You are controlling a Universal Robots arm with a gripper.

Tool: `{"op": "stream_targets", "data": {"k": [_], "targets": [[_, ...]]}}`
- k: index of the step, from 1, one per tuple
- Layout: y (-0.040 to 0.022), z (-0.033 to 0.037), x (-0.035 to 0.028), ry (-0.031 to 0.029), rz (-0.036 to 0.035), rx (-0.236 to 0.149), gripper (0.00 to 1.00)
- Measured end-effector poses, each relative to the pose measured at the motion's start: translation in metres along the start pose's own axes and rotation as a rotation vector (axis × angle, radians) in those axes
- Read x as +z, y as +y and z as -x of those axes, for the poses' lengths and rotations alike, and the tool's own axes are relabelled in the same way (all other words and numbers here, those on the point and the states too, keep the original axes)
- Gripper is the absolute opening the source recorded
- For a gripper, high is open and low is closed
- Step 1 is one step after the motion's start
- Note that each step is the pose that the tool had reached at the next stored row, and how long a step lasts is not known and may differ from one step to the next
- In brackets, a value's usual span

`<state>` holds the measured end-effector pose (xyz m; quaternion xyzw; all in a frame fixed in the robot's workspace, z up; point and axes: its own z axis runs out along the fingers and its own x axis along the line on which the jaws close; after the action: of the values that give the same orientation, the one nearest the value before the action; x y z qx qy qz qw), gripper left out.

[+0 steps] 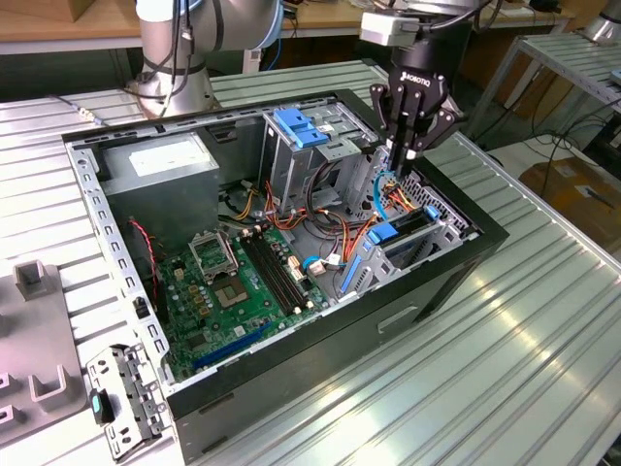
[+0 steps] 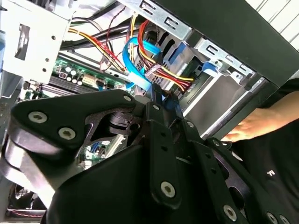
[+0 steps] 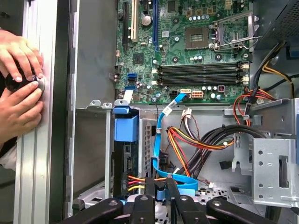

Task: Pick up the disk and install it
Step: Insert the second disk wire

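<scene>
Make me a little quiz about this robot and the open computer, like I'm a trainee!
1. True or false: the end effector hangs over the middle of the green motherboard.
2. What colour is the flat cable closest to the end effector? A red, B blue, C white.
3. In the first wrist view, what rests on the silver table edge beside the computer case?

Key: 1 false, it hangs over the drive cage. 2 B. 3 a person's hands.
</scene>
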<state>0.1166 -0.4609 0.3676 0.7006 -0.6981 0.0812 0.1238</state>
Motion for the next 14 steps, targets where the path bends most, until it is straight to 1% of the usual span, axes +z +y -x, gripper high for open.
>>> {"op": "stream_targets", "data": {"k": [1, 2, 4, 7, 10, 11, 12, 13, 14], "targets": [[-0.0001, 0.0004, 0.0011, 0.0112, 0.0001, 0.001, 0.16], [-0.0002, 0.0005, 0.0017, 0.0178, 0.0002, 0.001, 0.16], [-0.0002, 0.0008, 0.0024, 0.0268, 0.0003, 0.001, 0.16], [-0.0002, 0.0011, 0.003, 0.0354, 0.0004, 0.002, 0.16], [-0.0003, 0.0013, 0.0036, 0.0409, 0.0005, 0.003, 0.17], [-0.0003, 0.0014, 0.0039, 0.0419, 0.0005, 0.003, 0.23], [-0.0004, 0.0016, 0.0048, 0.0438, 0.0006, 0.003, 0.23], [-0.0005, 0.002, 0.0058, 0.0466, 0.0006, 0.003, 0.3], [-0.0006, 0.0023, 0.0068, 0.0484, 0.0006, 0.003, 0.29]]}}
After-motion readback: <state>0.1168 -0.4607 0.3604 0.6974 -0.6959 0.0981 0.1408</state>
